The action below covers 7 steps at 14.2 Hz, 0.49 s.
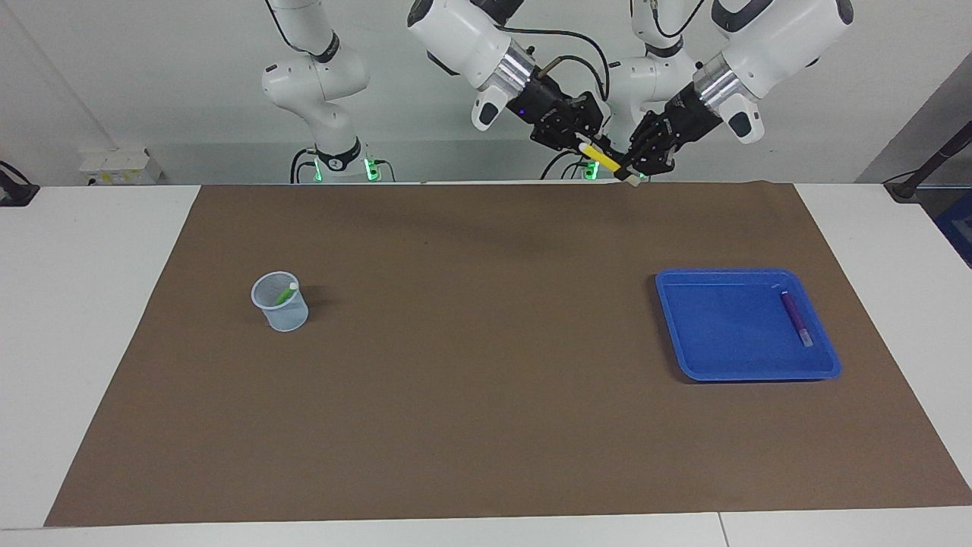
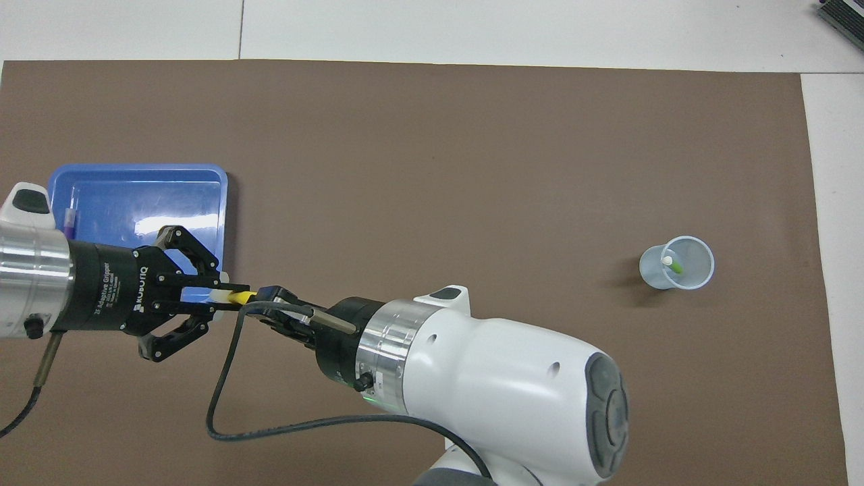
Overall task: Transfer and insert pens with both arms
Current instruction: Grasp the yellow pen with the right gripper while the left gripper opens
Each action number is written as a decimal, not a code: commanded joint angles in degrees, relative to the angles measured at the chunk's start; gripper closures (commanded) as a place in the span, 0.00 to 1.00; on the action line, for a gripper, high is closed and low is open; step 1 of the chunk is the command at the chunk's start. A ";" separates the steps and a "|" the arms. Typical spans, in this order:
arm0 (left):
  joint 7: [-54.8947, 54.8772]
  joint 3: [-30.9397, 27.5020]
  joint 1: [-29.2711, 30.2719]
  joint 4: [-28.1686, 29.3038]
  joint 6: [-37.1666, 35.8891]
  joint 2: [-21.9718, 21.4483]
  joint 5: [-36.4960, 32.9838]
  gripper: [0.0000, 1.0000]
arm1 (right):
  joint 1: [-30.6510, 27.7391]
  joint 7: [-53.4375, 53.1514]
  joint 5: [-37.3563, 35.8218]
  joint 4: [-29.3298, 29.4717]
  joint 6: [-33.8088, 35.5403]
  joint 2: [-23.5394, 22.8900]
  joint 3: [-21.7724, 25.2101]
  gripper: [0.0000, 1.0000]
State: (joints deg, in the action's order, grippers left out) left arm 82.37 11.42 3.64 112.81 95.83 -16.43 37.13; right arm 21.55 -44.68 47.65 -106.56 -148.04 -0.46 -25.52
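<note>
yellow pen (image 1: 601, 157): held in the air over the mat, between the two grippers; not touching the table.
pen axis: runs from one gripper to the other, tilted, its pale end low at the left gripper and its yellow end higher toward the right gripper.
left gripper (image 1: 635, 170): fingertips clamped on the pen's pale end; it comes in from the tray's end of the table.
right gripper (image 1: 588, 142): at the pen's free yellow end, fingers around or just at it; in the overhead view only a short yellow stretch shows between the two grippers. I cannot tell whether its fingers have met the pen.
step, as I judge it: the handover, with the pen due to pass from left to right.
what the move turns on: the two grippers face each other along the pen's own line, so the right one must grip the yellow end squarely before the left lets go.
risk: a release too soon would drop the pen onto the mat.
cup (image 1: 280, 301): upright on the mat toward the right arm's end, well apart from the handover; the green pen (image 1: 286, 293) already stands in it.
tray (image 1: 688, 365): blue, toward the left arm's end.
purple pen (image 1: 796, 318): lies flat in the tray by one side wall, untouched.
</note>
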 commanded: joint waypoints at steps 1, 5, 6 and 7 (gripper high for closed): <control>0.60 -0.52 0.05 1.71 -0.65 -1.94 1.01 1.00 | -0.10 1.44 0.08 -0.23 -1.29 -0.07 -0.14 0.77; 0.51 -0.61 0.05 1.71 -1.09 -2.21 1.01 1.00 | -0.19 1.26 0.08 -0.23 -1.29 -0.15 -0.14 0.77; 0.51 -0.61 0.05 1.71 -1.17 -2.21 1.01 1.00 | -0.28 1.26 0.08 -0.23 -1.29 -0.16 -0.14 0.69; 0.51 -0.61 0.05 1.71 -1.18 -2.21 1.01 1.00 | -0.28 1.26 0.08 -0.23 -1.29 -0.16 -0.14 0.54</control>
State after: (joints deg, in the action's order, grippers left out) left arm 82.38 11.39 3.64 112.86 95.71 -16.47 37.14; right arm 21.53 -44.58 47.65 -106.55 -148.19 -0.47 -25.50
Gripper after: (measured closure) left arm 0.833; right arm 0.731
